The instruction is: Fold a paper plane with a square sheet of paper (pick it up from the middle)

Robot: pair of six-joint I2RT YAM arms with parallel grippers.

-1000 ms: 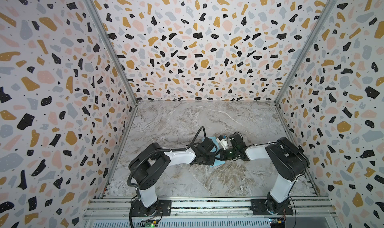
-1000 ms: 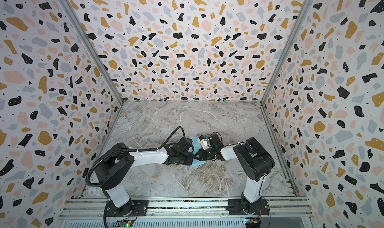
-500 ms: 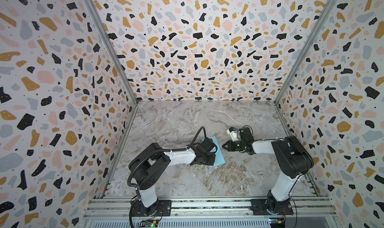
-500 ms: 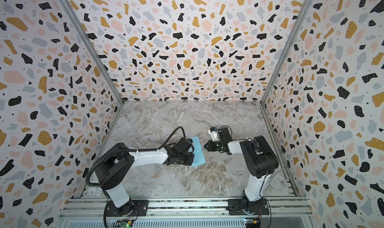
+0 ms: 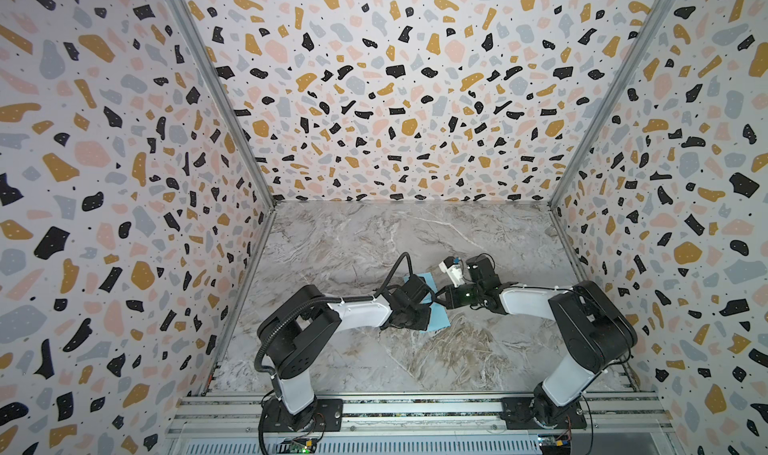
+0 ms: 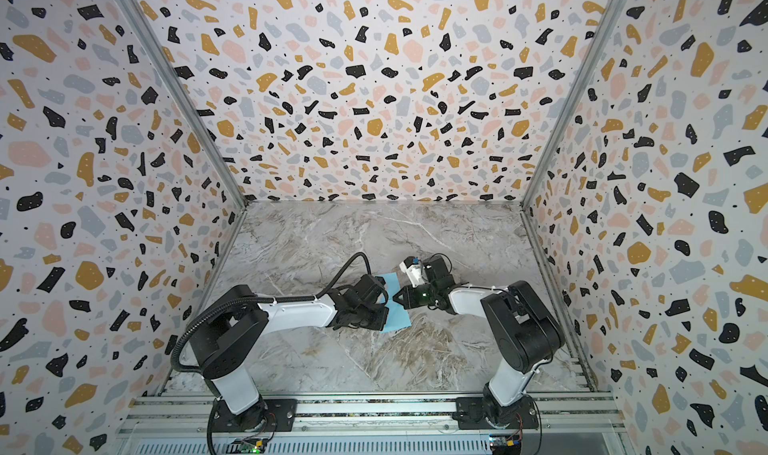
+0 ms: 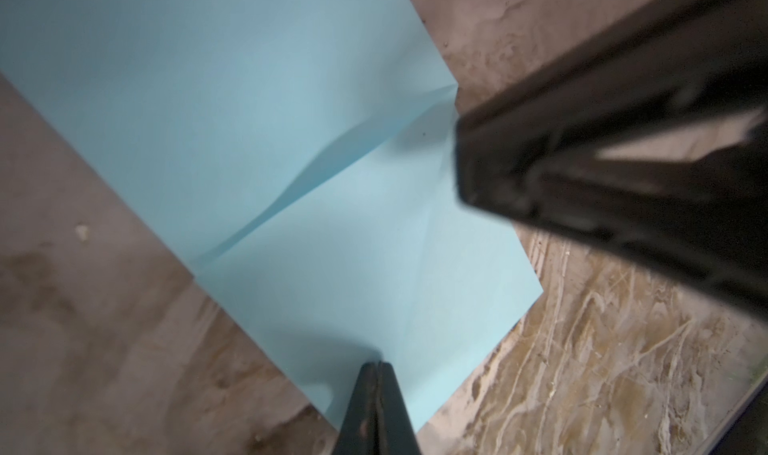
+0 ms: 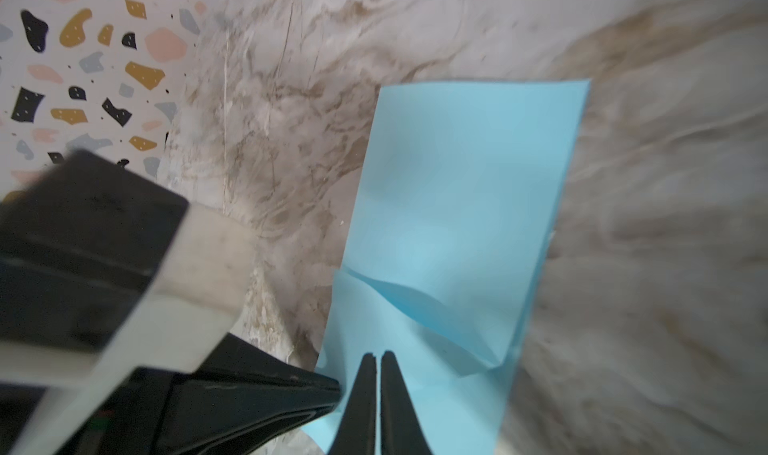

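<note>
The thin light blue sheet of paper (image 7: 291,120), apparently folded to a rectangle, lies on the grey marble tabletop (image 5: 353,241). A dragging tip could skid it or set its raised wrinkle (image 7: 316,170) into a stray crease. The left hand (image 7: 377,365) is clenched, tip down on the sheet. The right hand (image 8: 377,355), also clenched, is raised above the sheet's edge at the wrinkle's end.

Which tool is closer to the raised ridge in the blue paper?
Right. The right tool is by one end of the ridge, above the edge of the sheet; the left tool is over a flat part, farther away.
</note>
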